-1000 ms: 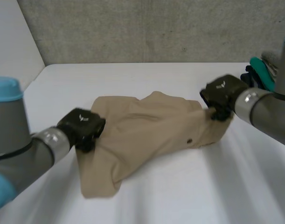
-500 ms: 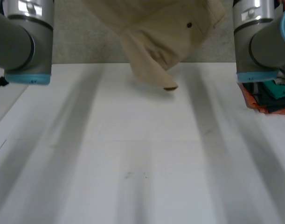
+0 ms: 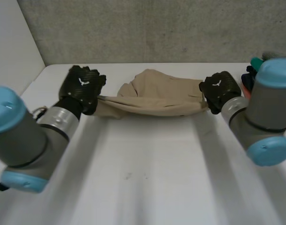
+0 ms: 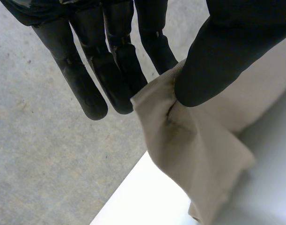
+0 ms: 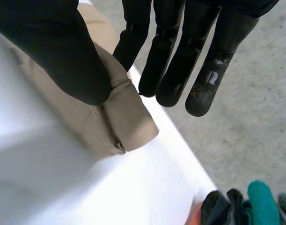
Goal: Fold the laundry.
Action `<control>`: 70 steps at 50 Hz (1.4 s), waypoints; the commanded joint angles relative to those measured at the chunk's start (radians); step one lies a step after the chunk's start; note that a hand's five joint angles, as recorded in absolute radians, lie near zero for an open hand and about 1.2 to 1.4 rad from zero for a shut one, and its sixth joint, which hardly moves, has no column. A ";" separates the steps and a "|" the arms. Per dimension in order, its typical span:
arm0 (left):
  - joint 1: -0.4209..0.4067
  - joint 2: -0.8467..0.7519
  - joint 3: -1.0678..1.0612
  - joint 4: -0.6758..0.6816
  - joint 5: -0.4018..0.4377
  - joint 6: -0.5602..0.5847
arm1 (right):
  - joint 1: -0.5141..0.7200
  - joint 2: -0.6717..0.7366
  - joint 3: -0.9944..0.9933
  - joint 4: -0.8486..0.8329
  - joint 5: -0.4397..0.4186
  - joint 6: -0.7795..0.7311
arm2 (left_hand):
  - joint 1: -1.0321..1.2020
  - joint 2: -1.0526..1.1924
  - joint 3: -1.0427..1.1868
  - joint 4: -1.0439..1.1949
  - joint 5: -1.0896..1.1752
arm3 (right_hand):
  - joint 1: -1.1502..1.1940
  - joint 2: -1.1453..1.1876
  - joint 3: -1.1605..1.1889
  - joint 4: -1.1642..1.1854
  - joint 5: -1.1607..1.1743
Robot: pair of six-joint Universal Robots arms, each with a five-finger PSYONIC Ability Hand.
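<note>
The head view looks down from behind across the surface (image 3: 143,164) at the tan garment (image 3: 157,96); both wrist views, close up, share that garment's ends.

Robot hands (image 3: 82,86) (image 3: 218,89) in pinch (both alike)

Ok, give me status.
Left hand pinches tan garment at one end, right hand the other. Garment stretched between them. Clothes pile beside right arm.
</note>
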 commanded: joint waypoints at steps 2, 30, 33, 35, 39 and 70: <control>-0.004 0.367 0.016 -0.445 0.002 0.005 | -0.010 -0.301 -0.048 0.483 -0.010 -0.069 | 0.265 0.198 0.200 0.196 0.239 | 0.401 0.216 0.212 0.208 0.227; 0.010 -0.287 0.556 -0.498 -0.022 0.097 | 0.004 0.074 -0.342 0.360 0.011 -0.113 | 0.265 0.198 0.200 0.196 0.239 | 0.401 0.216 0.212 0.208 0.227; 0.011 -0.318 0.693 -0.399 -0.028 0.121 | 0.006 0.108 -0.453 0.242 0.039 -0.108 | 0.265 0.198 0.200 0.196 0.239 | 0.401 0.216 0.212 0.208 0.227; 0.011 -0.324 0.803 -0.256 -0.031 0.138 | 0.010 0.116 -0.548 0.096 0.071 -0.090 | 0.265 0.198 0.200 0.196 0.239 | 0.401 0.216 0.212 0.208 0.227; 0.010 -0.310 0.901 0.006 -0.051 0.143 | 0.019 0.094 -0.625 -0.165 0.117 -0.063 | 0.265 0.198 0.200 0.196 0.239 | 0.401 0.216 0.212 0.208 0.227; -0.015 -0.149 -0.012 0.159 -0.079 0.102 | 0.072 0.168 -0.021 -0.221 0.060 -0.054 | 0.265 0.198 0.200 0.196 0.239 | 0.401 0.216 0.212 0.208 0.227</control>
